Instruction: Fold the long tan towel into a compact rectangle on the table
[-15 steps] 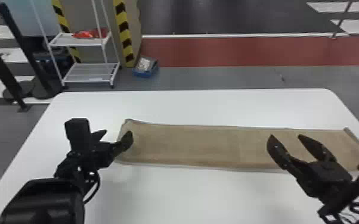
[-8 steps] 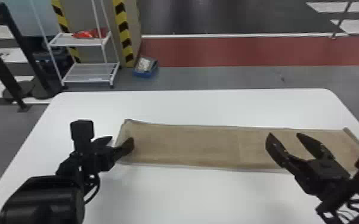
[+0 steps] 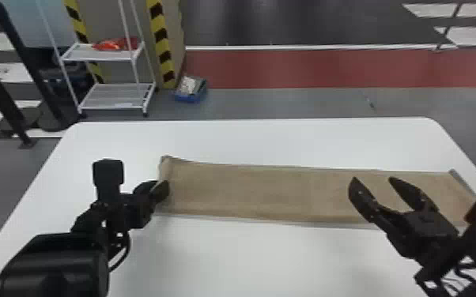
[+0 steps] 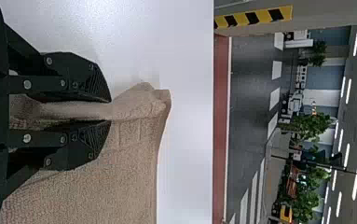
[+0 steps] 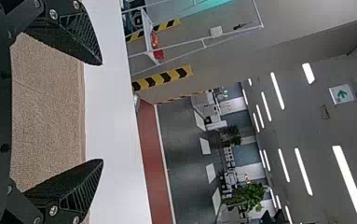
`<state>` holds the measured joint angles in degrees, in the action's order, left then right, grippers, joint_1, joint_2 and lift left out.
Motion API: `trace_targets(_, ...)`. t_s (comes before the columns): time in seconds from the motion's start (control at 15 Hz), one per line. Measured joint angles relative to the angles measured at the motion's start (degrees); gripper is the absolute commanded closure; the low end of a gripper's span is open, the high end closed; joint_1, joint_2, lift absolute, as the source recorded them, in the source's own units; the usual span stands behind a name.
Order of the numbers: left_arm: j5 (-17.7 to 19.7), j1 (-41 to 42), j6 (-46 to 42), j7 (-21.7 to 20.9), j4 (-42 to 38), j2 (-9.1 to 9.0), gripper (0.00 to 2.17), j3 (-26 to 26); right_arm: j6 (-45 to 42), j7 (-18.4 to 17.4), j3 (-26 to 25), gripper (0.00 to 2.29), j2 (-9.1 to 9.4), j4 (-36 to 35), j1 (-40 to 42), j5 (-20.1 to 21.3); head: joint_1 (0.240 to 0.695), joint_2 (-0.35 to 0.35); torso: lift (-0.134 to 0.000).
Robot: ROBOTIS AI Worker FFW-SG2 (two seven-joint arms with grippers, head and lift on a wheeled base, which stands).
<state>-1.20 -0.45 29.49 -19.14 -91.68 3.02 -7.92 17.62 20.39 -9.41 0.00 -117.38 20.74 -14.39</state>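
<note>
The towel is lying long and mostly flat across the white table, stretching from the left gripper past the right gripper toward the table's right-hand edge. At the towel's left end, the left gripper's fingers are clenching the cloth. In the left wrist view, the left gripper is pinching a raised ridge of towel between its two fingers; the ridge is running back between them toward the palm and is also poking out past the fingertips, ending in a rounded, bunched corner near the cloth's edge. The rest of the towel is spreading out beside and beneath one finger, while the other finger is showing mostly against the bare tabletop. Over the towel's right half, the right gripper is hovering with its fingers spread wide and is holding nothing. In the right wrist view, the towel is lying beyond the right gripper, filling much of the gap between the parted fingers near their bases, while the fingertips are reaching across its edge in the view, against the white tabletop. Behind the table, a white rack and a blue bin are standing on the floor.
</note>
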Motion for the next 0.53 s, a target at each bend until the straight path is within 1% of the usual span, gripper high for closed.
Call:
trace_targets(0.27,0.7,0.8,0.4,1.0,-2.3,-0.18,1.66,-0.2,0.7,0.0,0.0,0.15,0.0,-0.5,0.0,-0.2,0.695,0.041,-0.123)
trace_targets(0.47,1.5,1.1,6.0,2.9,-7.5,-0.4,1.66,-0.3,0.8,0.0,-0.1,0.15,0.0,-0.6,0.0,-0.6,0.695,0.044,-0.123)
trace_targets(0.53,2.6,1.1,9.0,3.9,-9.6,-0.49,1.66,-0.2,0.8,-0.1,-0.5,0.15,0.0,-0.6,0.0,-1.0,0.695,0.041,-0.123)
